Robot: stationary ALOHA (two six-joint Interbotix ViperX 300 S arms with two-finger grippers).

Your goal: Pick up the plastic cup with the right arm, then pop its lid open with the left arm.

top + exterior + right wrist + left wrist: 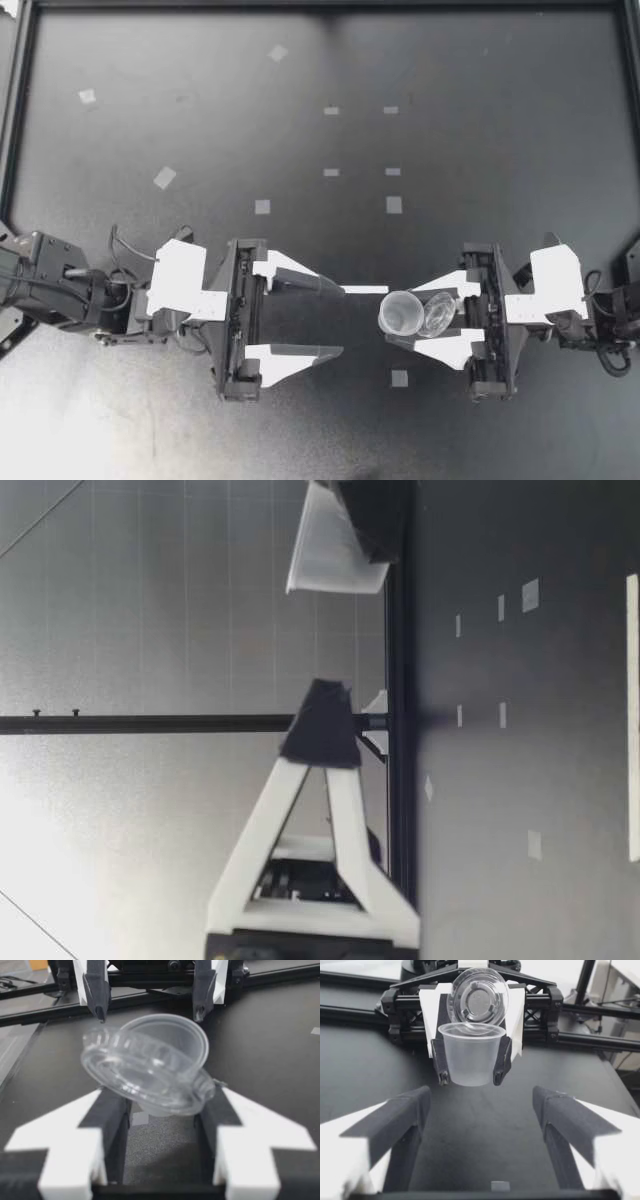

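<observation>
Our matte black worktop [200,120], bordered by a black frame [320,5], carries small pale tape squares [262,206]. Our right jaws grip the translucent, tapered plastic cup [402,312] from two sides above the surface, with its round ribbed lid [437,313] hinged open behind it. Our left jaws stand wide, facing the cup and just short of it.

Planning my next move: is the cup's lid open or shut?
Open: lid stands swung back from the cup, leaving its mouth uncovered.
</observation>
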